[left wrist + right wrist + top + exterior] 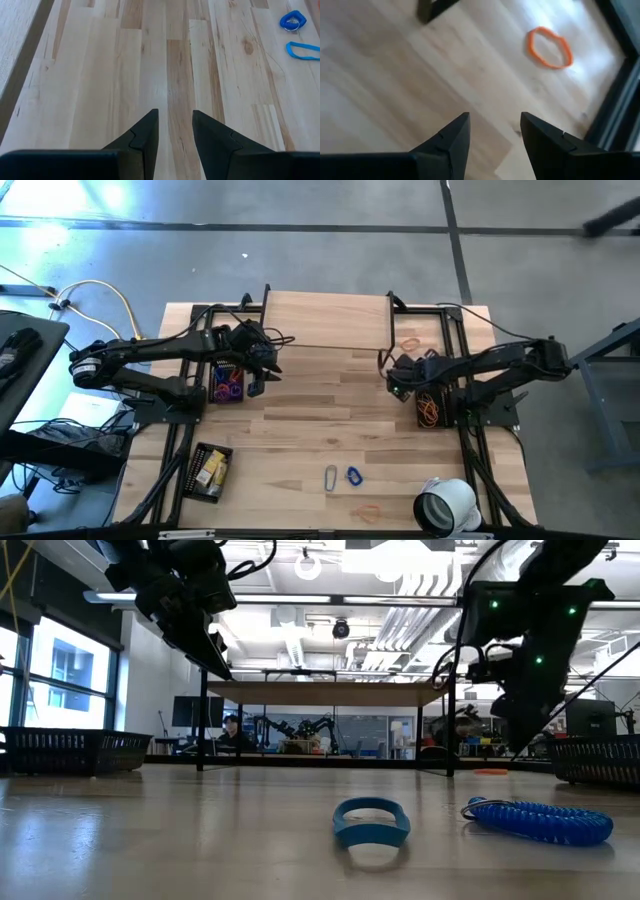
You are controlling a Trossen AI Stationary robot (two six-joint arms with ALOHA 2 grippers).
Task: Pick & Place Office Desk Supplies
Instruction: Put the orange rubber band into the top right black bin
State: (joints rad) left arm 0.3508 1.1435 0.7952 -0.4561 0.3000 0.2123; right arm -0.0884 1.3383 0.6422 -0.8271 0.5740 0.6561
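My left gripper (265,370) hangs open above the table's left middle, beside a black basket of purple and blue loops (225,380); nothing sits between its fingers (175,112). My right gripper (392,370) is open over the right middle, tilted down, with bare wood under its fingers (495,116). An orange band (550,47) lies flat on the table beyond it (410,343). Near the front edge lie a blue band (372,822) and a blue coil loop (540,820), also in the left wrist view (291,20).
A basket holding orange bands (432,408) stands by the right arm's base. A basket with yellow packets (210,470) sits at the front left. A white cup-like container (447,505) and another orange band (368,510) lie at the front right. Black frame rails (455,330) border the table.
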